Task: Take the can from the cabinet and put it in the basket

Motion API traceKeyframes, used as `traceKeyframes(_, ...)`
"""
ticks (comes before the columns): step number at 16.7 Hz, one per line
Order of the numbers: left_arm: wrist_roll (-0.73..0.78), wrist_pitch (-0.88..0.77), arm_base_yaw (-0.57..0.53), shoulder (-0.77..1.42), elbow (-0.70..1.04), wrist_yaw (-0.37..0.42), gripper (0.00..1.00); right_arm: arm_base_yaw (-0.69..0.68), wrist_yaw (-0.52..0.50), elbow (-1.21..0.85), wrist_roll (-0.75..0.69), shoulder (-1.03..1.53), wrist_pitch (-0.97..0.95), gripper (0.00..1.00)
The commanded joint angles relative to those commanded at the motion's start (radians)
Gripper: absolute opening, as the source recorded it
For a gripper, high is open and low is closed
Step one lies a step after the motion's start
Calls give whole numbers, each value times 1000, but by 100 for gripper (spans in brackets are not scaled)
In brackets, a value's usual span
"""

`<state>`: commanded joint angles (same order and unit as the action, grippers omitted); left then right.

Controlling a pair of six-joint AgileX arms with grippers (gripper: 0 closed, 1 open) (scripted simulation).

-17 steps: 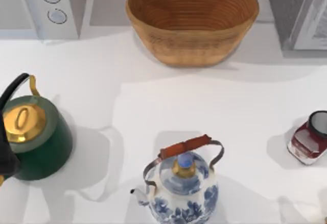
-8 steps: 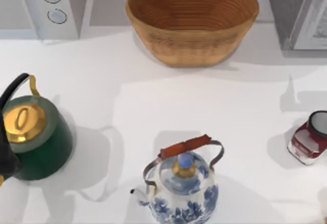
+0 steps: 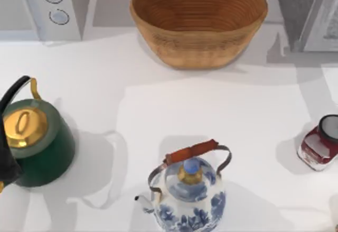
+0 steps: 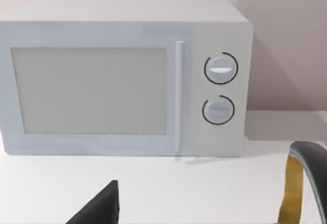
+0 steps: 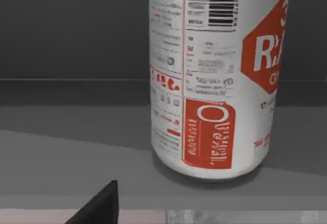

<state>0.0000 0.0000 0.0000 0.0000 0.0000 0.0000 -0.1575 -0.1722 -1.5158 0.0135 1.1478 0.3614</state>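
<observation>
On the grey cabinet shelf [image 5: 76, 157], upright silver-white can [image 5: 214, 76], red marks, barcode

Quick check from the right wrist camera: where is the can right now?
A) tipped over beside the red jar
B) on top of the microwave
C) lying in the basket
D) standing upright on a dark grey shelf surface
D: the right wrist view shows the can upright, its base resting on a dark grey surface with a dark wall behind, while the top view shows the basket with nothing inside.
</observation>
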Motion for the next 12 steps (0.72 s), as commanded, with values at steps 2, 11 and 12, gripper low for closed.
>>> traceKeyframes(2,0,0,0,0,0,0,100,-13,-12,-110,1,85,27,100)
traceKeyframes(11,0,0,0,0,0,0,100,-23,-24,-223,2,176,54,100)
traceKeyframes(12,0,0,0,0,0,0,100,-22,-24,-222,2,177,52,100)
